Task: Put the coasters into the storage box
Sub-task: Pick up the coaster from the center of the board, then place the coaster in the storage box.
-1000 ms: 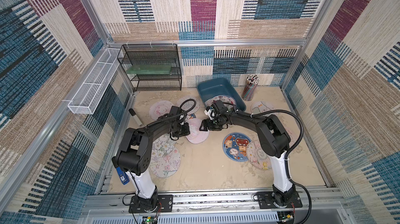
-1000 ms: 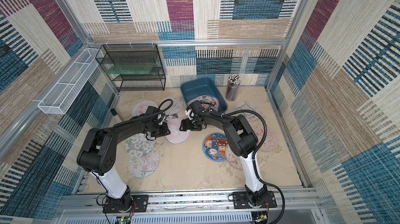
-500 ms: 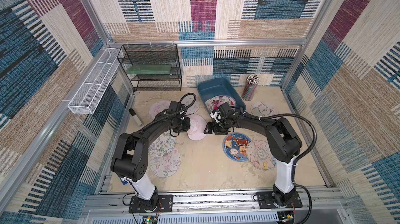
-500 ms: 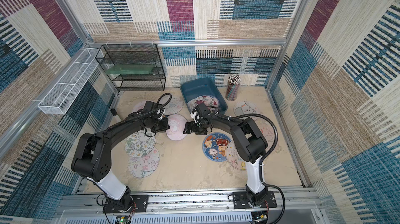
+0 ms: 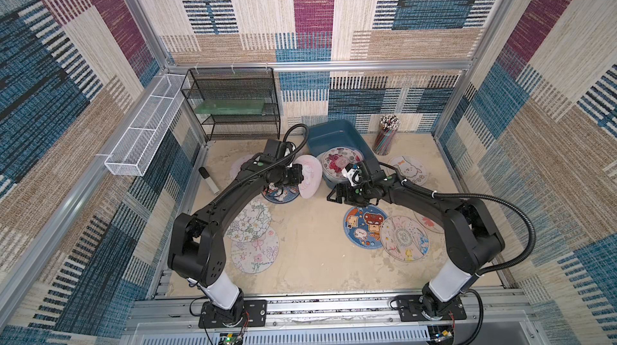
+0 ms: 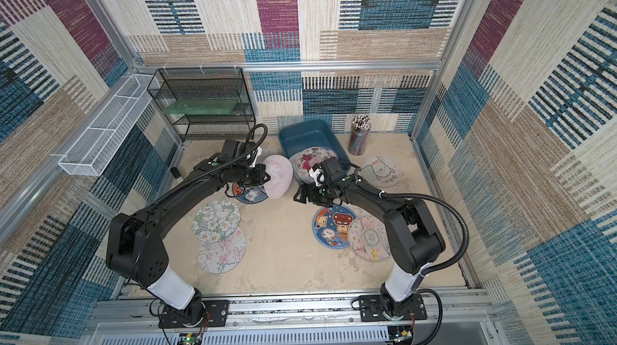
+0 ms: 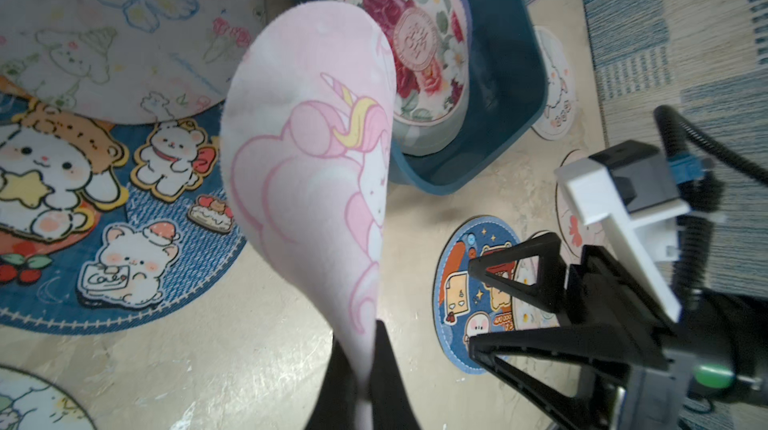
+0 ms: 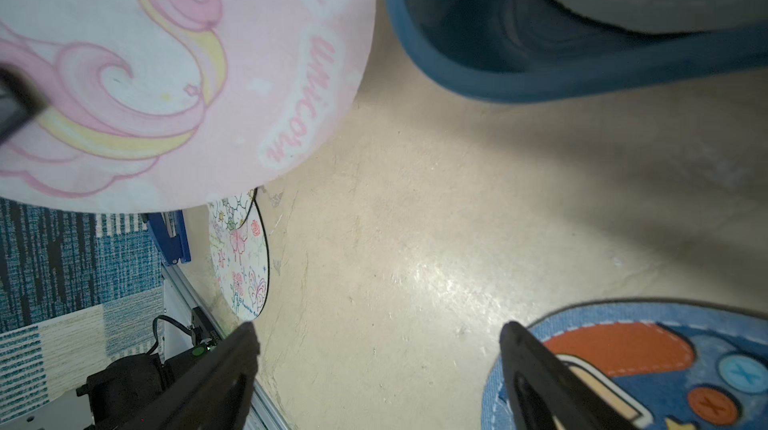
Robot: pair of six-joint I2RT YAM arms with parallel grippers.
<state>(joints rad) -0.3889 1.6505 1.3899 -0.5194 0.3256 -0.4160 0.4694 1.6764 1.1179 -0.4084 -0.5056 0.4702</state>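
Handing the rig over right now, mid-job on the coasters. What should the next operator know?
Left gripper: shut on the edge of the pink unicorn coaster, held off the table beside the storage box.
Right gripper: open, empty, over the table by the blue cartoon coaster.
Done: a stack topped by the rose coaster is in the box.
To do: drop in the unicorn one, then the others on the table, such as the lamb coaster and the white-flower coaster.

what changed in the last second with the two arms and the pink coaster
The left tool shut on the pink unicorn coaster and lifted it toward the storage box. The right tool opened wider and drew back. The other coasters stayed where they lay.
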